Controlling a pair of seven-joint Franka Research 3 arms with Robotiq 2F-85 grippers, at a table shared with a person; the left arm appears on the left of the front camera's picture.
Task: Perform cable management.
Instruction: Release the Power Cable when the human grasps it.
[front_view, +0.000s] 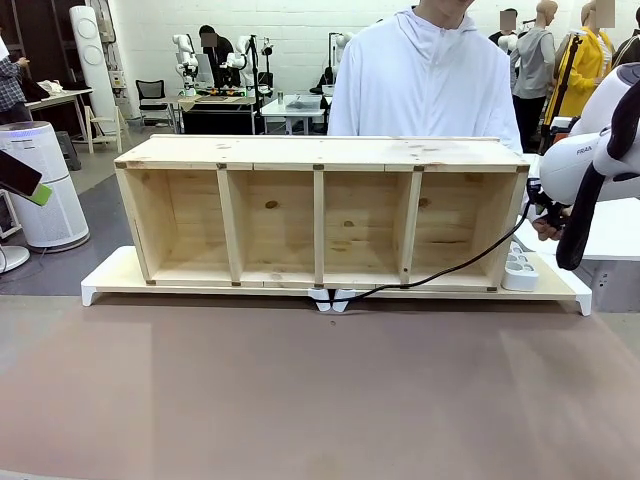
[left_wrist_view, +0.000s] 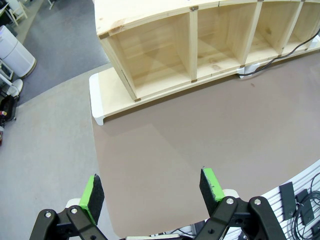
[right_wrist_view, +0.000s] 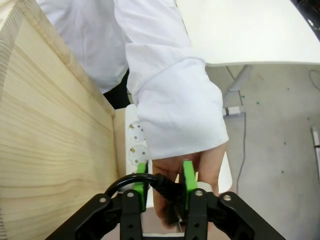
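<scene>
1. Right gripper (right_wrist_view: 161, 182): pads narrowly parted either side of the cable (right_wrist_view: 150, 181) plug end; can't tell if clamped; person's hand (right_wrist_view: 187, 175) also on it.
2. Cable runs past the wooden shelf (front_view: 320, 215); power strip (front_view: 521, 268) nearby.
3. Left gripper (left_wrist_view: 152, 190) spread wide, holding nothing.

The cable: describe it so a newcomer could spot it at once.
Find the wooden shelf on the white board. Along its front right foot runs the cable, rising to the right gripper. It is thin and black, unlike the white power strip beside it.

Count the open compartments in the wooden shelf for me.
4, side by side across the wooden shelf: far left, left of centre, right of centre, far right. The cable runs past the far-right one.
</scene>
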